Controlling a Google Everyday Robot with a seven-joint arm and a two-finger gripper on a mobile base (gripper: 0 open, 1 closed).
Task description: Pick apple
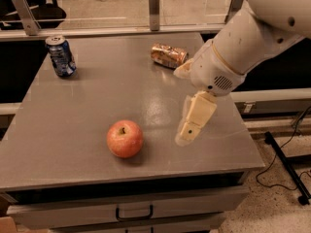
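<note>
While the apple (125, 139) sits upright on the near part of the grey table (97, 96), left of centre, the gripper (187, 132) hangs well above the tabletop to the apple's right, near it but not touching, tilted with its tip pointing down and left. Seen side-on, whether it is open or closed cannot be told. A blue soda can (60, 56) stands at the far left corner; a crushed gold-brown can (168, 55) lies at the far edge.
</note>
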